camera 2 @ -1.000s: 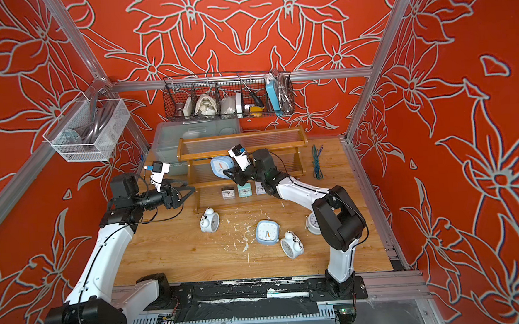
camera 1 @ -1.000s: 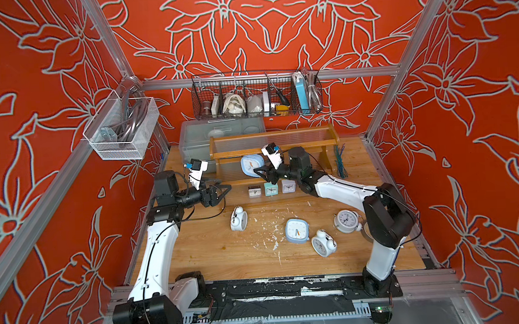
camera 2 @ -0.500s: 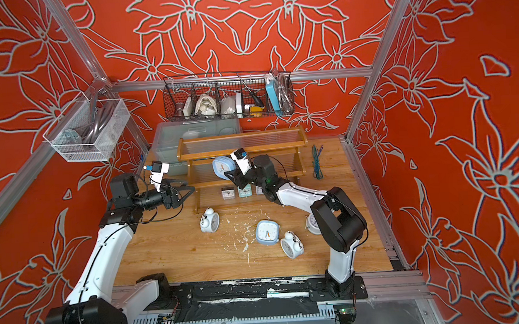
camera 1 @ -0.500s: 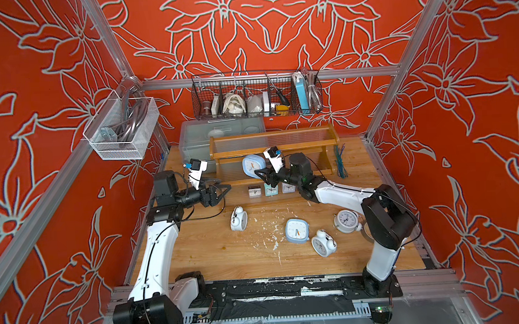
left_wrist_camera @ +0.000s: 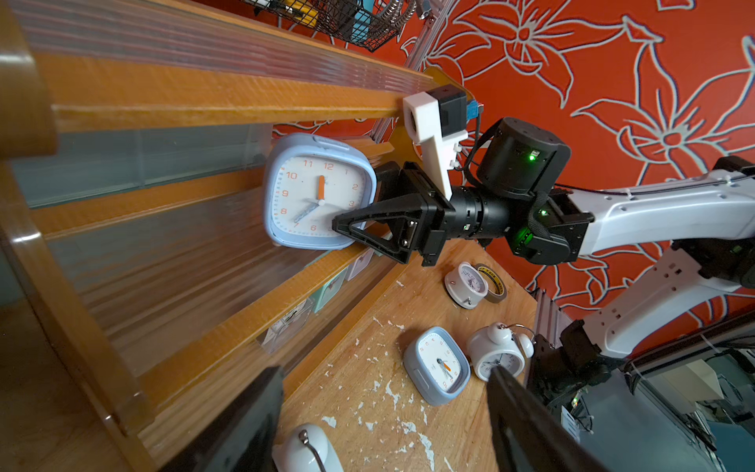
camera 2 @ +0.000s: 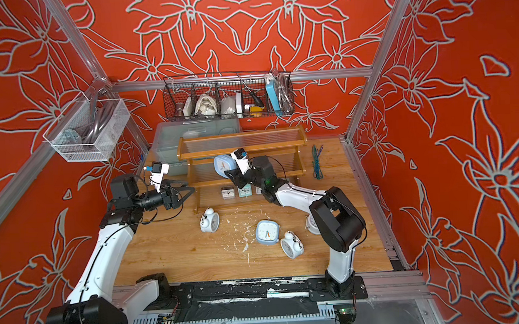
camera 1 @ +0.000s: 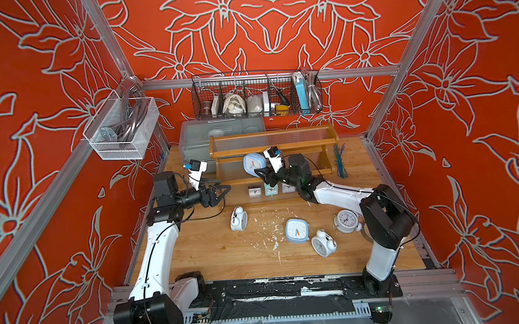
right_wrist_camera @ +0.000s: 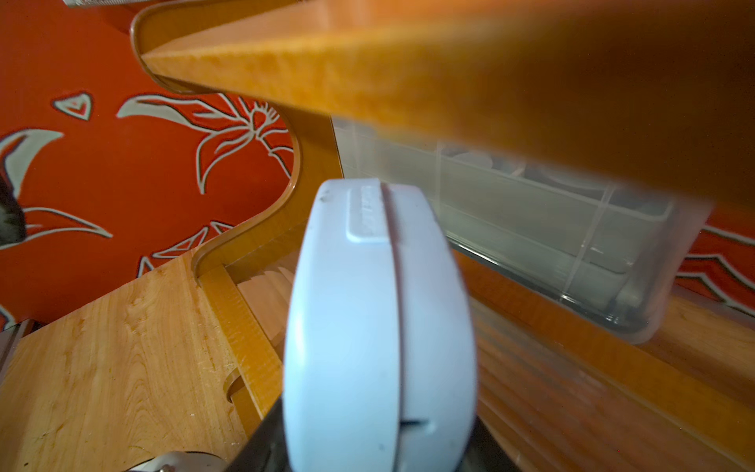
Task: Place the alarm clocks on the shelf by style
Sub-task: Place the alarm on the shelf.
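Observation:
My right gripper (camera 1: 260, 172) is shut on a pale-blue alarm clock (camera 1: 253, 163) with orange hands and holds it at the middle tier of the brown shelf (camera 1: 272, 143). The left wrist view shows that clock (left_wrist_camera: 318, 192) upright, its lower edge at the ribbed panel. Three tiny square clocks (camera 1: 271, 189) stand on the lowest tier. On the table lie a second pale-blue clock (camera 1: 297, 231) and three white twin-bell clocks (camera 1: 238, 220), (camera 1: 323, 244), (camera 1: 346, 222). My left gripper (camera 1: 223, 188) hovers open and empty by the shelf's left end.
A clear plastic bin (camera 1: 196, 135) stands behind the shelf's left part. A black wire basket (camera 1: 256, 96) hangs on the back wall, a white mesh basket (camera 1: 119, 130) on the left wall. Green ties (camera 1: 340, 161) lie right of the shelf. White flakes (camera 1: 268, 229) litter the table.
My right arm has hardly moved, keeping the pale-blue clock at the middle tier. The left arm has stayed where it was.

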